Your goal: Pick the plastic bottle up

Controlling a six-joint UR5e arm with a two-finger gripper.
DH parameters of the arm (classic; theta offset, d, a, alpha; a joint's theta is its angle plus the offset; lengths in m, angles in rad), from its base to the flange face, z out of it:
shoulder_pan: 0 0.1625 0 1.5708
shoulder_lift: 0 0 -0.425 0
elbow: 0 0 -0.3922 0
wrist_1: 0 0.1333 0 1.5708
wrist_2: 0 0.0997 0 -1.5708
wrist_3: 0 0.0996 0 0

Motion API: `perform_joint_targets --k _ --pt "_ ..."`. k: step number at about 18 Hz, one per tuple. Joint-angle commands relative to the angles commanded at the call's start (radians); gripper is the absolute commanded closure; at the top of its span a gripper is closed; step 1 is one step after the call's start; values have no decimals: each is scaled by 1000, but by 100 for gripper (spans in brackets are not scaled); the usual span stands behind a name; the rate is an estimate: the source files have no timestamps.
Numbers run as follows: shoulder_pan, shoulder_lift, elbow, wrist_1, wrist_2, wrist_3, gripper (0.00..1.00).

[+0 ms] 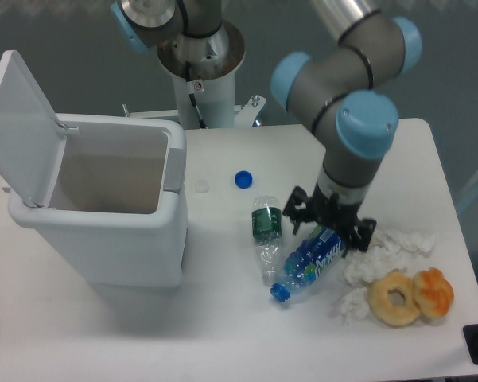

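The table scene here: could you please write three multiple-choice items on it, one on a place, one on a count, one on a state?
1. Where does the loose blue cap lie?
A. In the bin
B. On the table between bin and bottles
C. On the doughnut

2. How many bottles lie on the table?
A. One
B. Two
C. Three

3. How is the white bin's lid?
A. Raised open
B. Closed
C. Missing

Answers:
1 B: it sits on the table right of the white bin.
2 B: the plastic bottle and the green-label bottle.
3 A: the lid stands up.
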Motion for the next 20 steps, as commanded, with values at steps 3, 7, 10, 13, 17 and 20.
perform_joint_targets --k 3,7,10,13,17,20 --pt "-11 -25 14 6 2 0 0" --pt "-6 -19 -11 8 0 3 0" --pt "1 -26 -23 6 14 61 0" --pt "14 -25 -40 8 38 84 0" --pt "21 -17 -80 8 48 86 0" --pt "23 -3 -106 8 61 86 0"
